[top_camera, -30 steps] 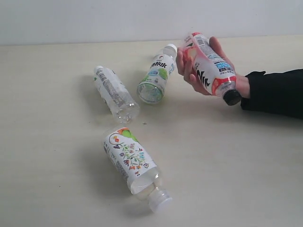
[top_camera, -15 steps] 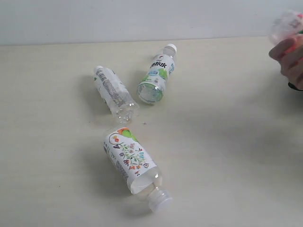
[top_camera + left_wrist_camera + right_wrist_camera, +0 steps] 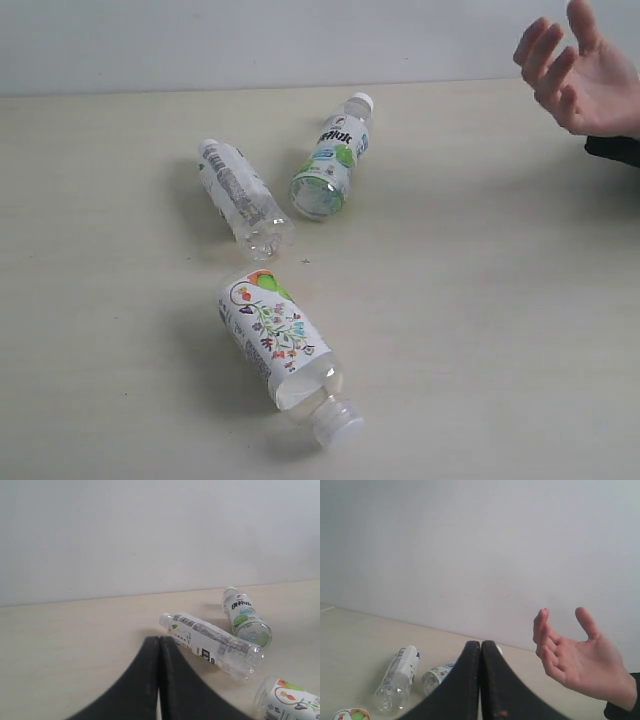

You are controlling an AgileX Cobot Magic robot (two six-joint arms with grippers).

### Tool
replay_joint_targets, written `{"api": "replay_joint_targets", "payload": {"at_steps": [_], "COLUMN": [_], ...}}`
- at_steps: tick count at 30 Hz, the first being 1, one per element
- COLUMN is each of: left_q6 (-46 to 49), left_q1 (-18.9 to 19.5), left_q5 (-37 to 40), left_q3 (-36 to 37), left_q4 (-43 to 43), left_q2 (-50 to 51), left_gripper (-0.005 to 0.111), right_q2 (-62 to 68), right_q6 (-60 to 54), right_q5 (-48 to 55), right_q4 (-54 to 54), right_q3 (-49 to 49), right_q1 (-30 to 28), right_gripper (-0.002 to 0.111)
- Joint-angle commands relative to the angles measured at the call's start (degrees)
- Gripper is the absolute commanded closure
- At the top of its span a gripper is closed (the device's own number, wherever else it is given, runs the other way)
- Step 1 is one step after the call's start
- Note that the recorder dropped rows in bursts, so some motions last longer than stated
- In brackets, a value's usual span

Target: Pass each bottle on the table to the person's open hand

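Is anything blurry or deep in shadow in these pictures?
Exterior view: soft even light, sharp; the floral bottle casts a faint shadow leftward on the table. Left wrist view: the left claw is a dark, featureless shape. Right wrist view: the hand is sharp.

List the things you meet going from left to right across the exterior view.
grey-text bottle → green-white bottle → open hand. The floral bottle lies nearer and stretches across the span of both other bottles, so it is left out.
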Motion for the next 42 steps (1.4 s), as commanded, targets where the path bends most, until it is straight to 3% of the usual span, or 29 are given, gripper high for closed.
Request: {"api": "replay_joint_targets", "payload": {"at_steps": [1,42], "left_q6": [-0.4,-0.4], "left_q1": [0.09,0.09], "left_q5": [-0.05,-0.05], "left_q3": [0.04,0.04], "left_q4": [-0.12,-0.12], "left_q2": [-0.05,-0.05], "left_gripper": [0.107,0.107], "right_q2": [-0.23,-0.23], "right_q6": [0.13,0.26], "right_q5": [-0.5,0.45], "right_q4": [0.0,-0.18], "right_q3": [0.34,0.34], "right_q1": [-0.16,-0.16], "right_gripper": [0.108,0.108]}}
